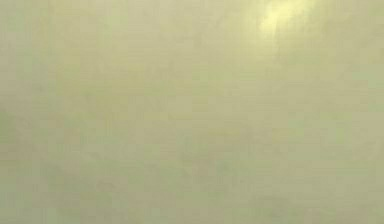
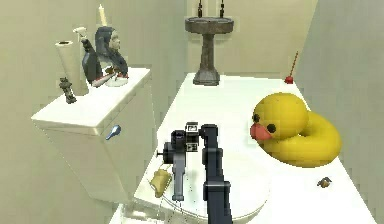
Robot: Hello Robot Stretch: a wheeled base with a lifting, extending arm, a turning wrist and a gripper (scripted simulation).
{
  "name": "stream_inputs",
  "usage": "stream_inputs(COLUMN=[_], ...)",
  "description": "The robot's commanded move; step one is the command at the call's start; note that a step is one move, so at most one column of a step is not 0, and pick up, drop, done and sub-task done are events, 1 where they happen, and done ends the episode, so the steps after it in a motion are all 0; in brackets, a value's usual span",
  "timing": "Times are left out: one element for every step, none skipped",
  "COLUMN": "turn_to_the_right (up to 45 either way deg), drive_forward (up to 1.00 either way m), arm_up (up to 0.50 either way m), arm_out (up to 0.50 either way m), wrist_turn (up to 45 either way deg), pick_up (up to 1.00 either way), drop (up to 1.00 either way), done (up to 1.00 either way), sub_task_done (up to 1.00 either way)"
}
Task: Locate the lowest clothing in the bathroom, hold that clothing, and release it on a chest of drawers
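In the arm side view my arm rises from the bottom edge over a white toilet. The gripper sits left of the arm, between the toilet's tank and its round seat. A small tan blob lies right beside the fingers, so I cannot tell whether the gripper holds anything. The forward view faces a bare yellow-green wall at close range.
On the tank stand a paper roll, a dark bust, a tall candle and a small dark figure. Farther out are a grey pedestal basin, a big yellow rubber duck, a plunger and a small brown thing.
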Motion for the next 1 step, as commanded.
stream_inputs(turn_to_the_right=[0.0], drive_forward=[0.0], arm_up=[0.0], arm_out=[0.0], wrist_turn=[45.0], pick_up=[0.0], drop=[0.0], done=[0.0], sub_task_done=[0.0])
